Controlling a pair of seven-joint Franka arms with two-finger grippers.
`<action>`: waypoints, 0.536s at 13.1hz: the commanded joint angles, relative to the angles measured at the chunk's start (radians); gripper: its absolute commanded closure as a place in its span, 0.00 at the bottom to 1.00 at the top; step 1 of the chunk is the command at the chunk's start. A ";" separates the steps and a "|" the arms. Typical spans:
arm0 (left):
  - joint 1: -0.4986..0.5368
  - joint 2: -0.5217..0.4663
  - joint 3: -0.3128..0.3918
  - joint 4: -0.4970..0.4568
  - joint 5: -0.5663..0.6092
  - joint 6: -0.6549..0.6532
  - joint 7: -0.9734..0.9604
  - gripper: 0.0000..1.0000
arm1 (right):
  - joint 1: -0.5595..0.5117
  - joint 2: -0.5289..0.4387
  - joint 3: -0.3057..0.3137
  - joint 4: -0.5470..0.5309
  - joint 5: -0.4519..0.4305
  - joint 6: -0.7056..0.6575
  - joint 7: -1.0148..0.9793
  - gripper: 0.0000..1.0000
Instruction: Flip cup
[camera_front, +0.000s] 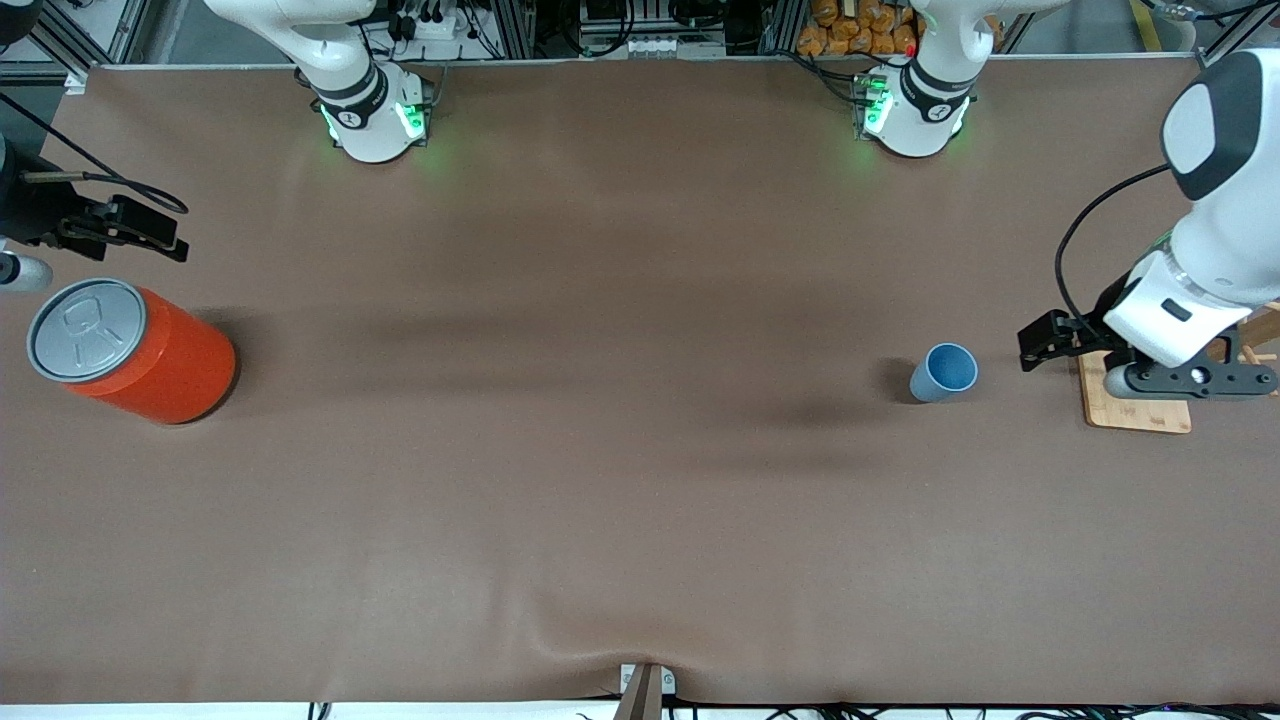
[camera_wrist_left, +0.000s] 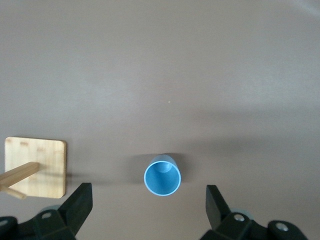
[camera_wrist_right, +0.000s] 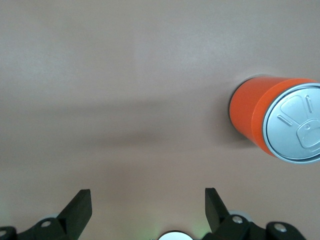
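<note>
**Blue cup standing mouth-up, both grippers spread and clear of it**

Nearest the front camera, at the left arm's end of the table, stands the blue cup (camera_front: 943, 372). Its open mouth faces up and its base rests on the brown table (camera_front: 600, 500); the left wrist view looks straight down into the bore. This pose fits two readings: a cup awaiting inversion onto its rim, or one already turned upright from its rim. The pictures do not settle which.

Just beside the cup, toward the table's edge at that same end, lies a small wooden board (camera_front: 1135, 405) with a peg rising from it, possibly a cup stand, though the arm covers much of it. The left gripper (camera_front: 1045, 340) hangs over the strip between cup and board, fingers spread wide and holding nothing. In its wrist view the cup sits between the two fingers (camera_wrist_left: 77, 205) but well below them, so the hand is aligned with the cup without contact.

At about the same depth, at the right arm's end, an orange can (camera_front: 130, 350) stands upright, silver lid up, well apart from the cup.

Slightly farther off, the right gripper (camera_front: 130, 230) waits over bare table beside the can, fingers likewise apart and empty.
</note>
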 joint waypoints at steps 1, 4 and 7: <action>-0.024 -0.042 0.061 0.007 -0.014 -0.049 0.031 0.00 | 0.014 -0.008 -0.003 0.048 0.012 -0.014 0.012 0.00; -0.038 -0.111 0.111 0.009 -0.014 -0.099 0.066 0.00 | 0.008 0.004 -0.006 0.074 0.016 -0.062 0.009 0.00; -0.038 -0.205 0.133 0.001 -0.016 -0.173 0.066 0.00 | 0.011 0.004 -0.006 0.071 0.016 -0.072 0.009 0.00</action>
